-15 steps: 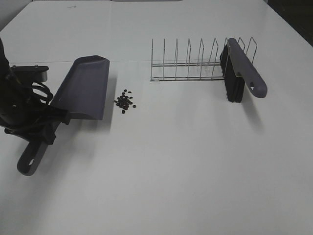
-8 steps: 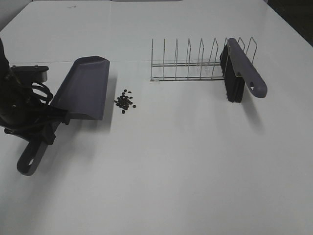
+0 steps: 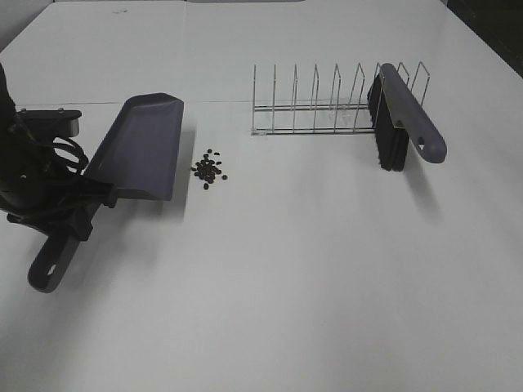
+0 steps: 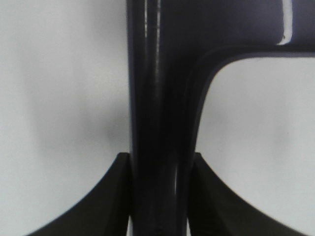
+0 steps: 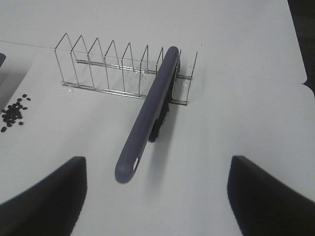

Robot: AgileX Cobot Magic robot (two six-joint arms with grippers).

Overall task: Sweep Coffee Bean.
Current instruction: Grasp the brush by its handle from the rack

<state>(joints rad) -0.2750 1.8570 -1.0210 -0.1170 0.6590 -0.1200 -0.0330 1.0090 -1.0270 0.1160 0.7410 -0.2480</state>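
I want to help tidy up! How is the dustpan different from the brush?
The dustpan is a wide scoop; the brush is a long bar with black bristles. The left tool grips the dustpan's handle; the brush leans in the wire rack, untouched. The dustpan is beside the coffee beans; the brush is farther off. Both are grey-purple.

Robot lab bench: bare white tabletop, staged wire rack, black arm.

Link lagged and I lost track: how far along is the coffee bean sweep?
Done: the left gripper is shut on the dustpan handle, pan mouth facing the coffee beans. In hand: the right gripper, open, faces the brush from a distance. Left: grasp the brush, leaning in the wire rack, and sweep the beans, all on the table, into the pan.
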